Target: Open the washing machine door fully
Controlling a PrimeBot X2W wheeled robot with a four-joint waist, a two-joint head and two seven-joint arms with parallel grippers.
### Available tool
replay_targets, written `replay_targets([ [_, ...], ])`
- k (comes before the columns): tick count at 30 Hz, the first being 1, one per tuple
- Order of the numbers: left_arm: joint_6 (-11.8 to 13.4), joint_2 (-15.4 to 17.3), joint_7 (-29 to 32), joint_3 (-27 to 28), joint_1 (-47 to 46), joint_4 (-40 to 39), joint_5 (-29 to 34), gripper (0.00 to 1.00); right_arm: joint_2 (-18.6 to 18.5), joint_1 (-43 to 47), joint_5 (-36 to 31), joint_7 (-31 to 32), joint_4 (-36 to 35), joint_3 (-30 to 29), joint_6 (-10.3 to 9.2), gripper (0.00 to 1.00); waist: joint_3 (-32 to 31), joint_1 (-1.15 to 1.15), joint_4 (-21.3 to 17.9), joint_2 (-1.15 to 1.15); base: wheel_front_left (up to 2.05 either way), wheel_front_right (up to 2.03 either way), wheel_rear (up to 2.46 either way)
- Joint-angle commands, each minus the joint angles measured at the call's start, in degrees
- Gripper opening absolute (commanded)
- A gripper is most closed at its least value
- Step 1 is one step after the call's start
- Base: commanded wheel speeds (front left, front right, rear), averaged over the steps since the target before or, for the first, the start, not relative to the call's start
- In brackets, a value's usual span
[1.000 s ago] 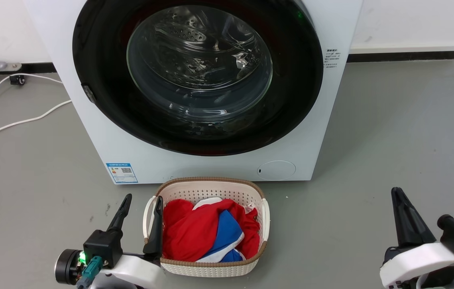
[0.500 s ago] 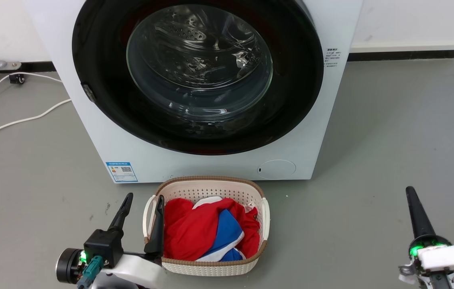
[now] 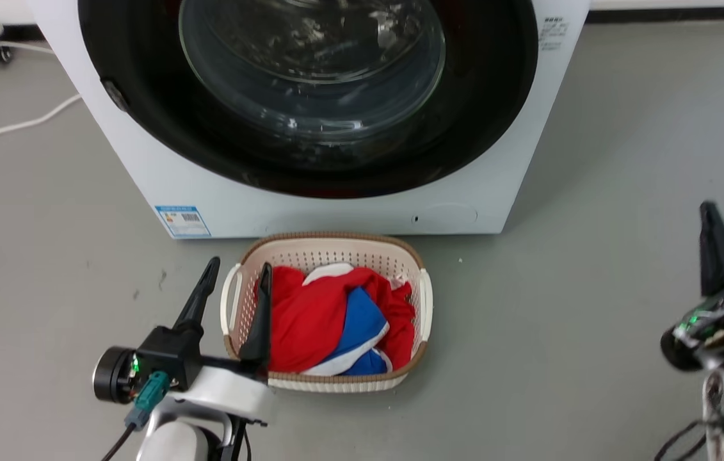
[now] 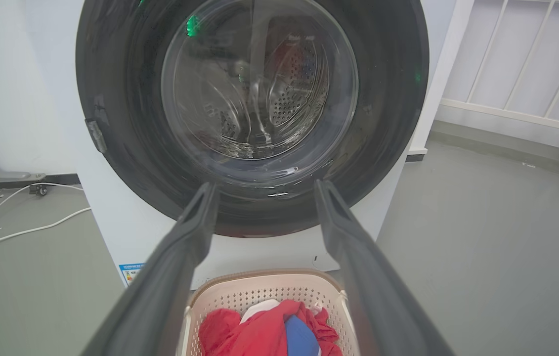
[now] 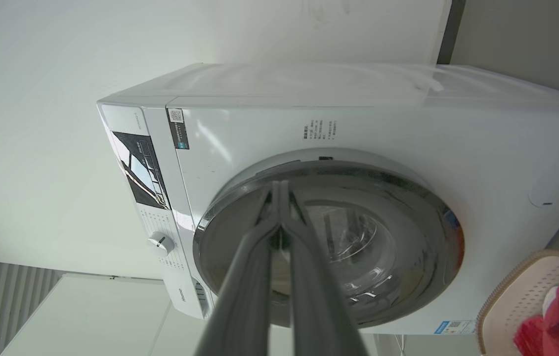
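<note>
Door check: large round glossy black washing machine door [image 3: 307, 83] with clear glass centre sits shut, flush in the white machine front [image 3: 163, 186]. We see left gripper [image 3: 238, 266] spread and empty by the cream perforated plastic laundry basket [image 3: 329, 238]. Right gripper [image 5: 278, 188] fingers pressed together, holding nothing, well apart from door.

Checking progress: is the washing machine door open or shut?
Shut: the washing machine door sits flush against the white front, no gap showing.
</note>
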Motion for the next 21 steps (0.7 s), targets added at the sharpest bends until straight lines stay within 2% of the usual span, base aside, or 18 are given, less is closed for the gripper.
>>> replay_targets([
  [1,-0.1,-0.05,-0.13,-0.01,-1.15,-0.37,0.12,1.0,-0.64,-2.05,0.45,0.32,0.7,-0.11,0.03,0.0,2.46,0.0,0.25,0.0,0.0,0.0,0.0],
  [12,-0.25,-0.4,-0.13,-1.75,-7.28,-1.66,1.23,1.0,-9.16,-22.16,6.95,6.83,13.85,1.99,0.03,0.0,10.87,0.0,2.47,0.0,0.0,0.0,0.0],
  [21,0.11,-0.63,-0.14,-3.75,-9.25,-2.28,0.8,1.0,-15.46,-36.46,6.56,13.65,27.59,9.65,0.03,0.0,13.95,0.0,4.2,0.0,0.0,0.0,0.0],
])
